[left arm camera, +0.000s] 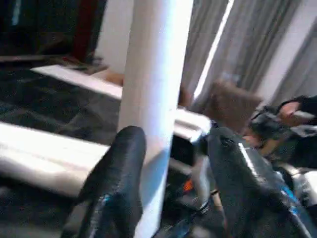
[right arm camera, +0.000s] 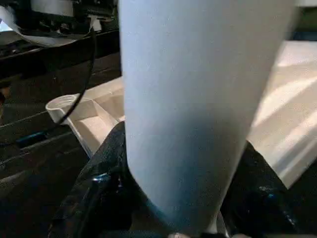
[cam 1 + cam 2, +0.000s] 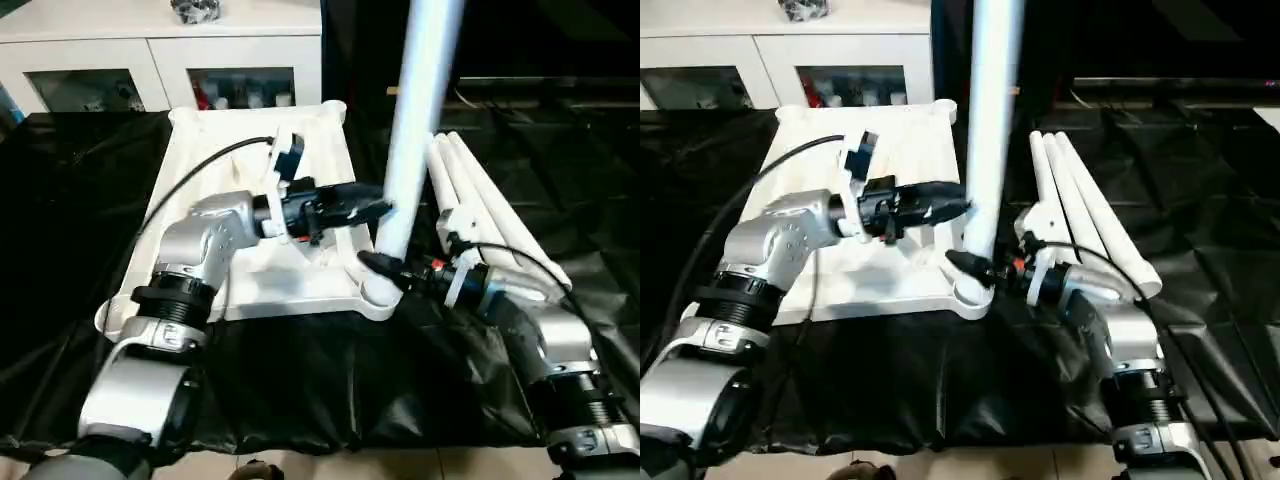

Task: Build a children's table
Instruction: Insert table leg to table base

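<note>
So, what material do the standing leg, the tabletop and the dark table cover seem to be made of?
Standing leg: probably plastic, smooth, white, with a soft sheen.
Tabletop: likely moulded white plastic, with raised ribs and rounded corner sockets.
Table cover: looks like thin black plastic sheet, wrinkled and glossy.

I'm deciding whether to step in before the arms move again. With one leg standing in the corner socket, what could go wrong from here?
The upright leg leans in the tabletop corner socket; it may not be fully seated and could topple. The left gripper stands open around it, so the right gripper alone steadies it. A fall could scatter the spare legs.
</note>
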